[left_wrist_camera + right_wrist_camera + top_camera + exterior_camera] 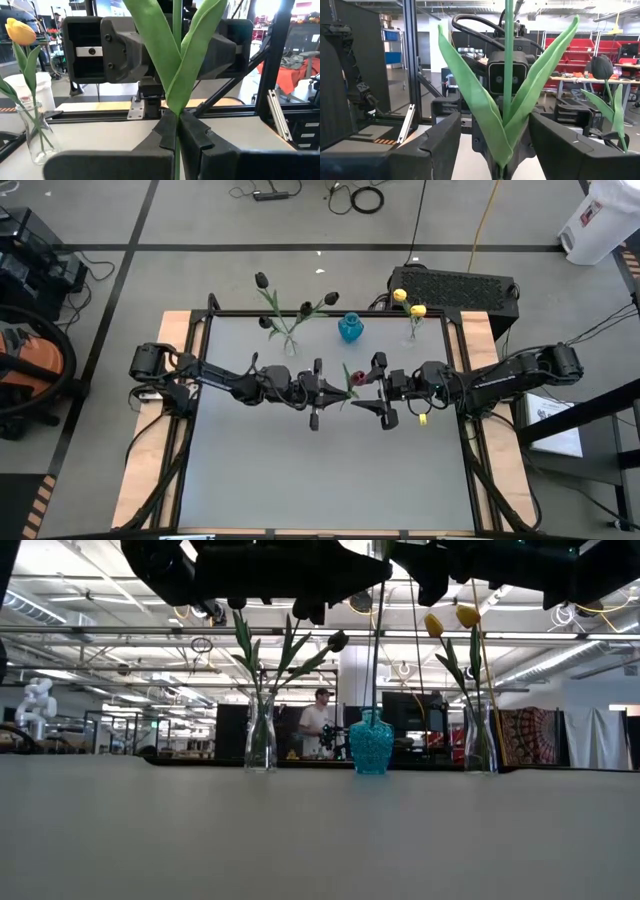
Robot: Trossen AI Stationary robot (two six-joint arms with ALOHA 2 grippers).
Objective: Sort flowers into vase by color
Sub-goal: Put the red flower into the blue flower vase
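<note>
Left gripper (322, 392): pinched tight on the stem of a dark red tulip (358, 376), held upright above mid-table; its fingers (167, 131) meet around the stem just below the 2 leaves, seemingly so the flower cannot tip.
Right gripper (378, 392): facing the left one, jaws apart on either side of the same stem, not yet closed; the placing reads as a handover or a regrip.
Held flower: between the 2 grippers, bloom up, well clear of the table (330, 480).
Black tulips (262, 281): standing in a clear vase (290, 343) at the back left.
Yellow tulips (401, 297): in a second clear vase (412, 332) at the back right.
Blue vase (350, 328): back centre, between the other 2, with no flower visible in it; probably meant for the red one.
</note>
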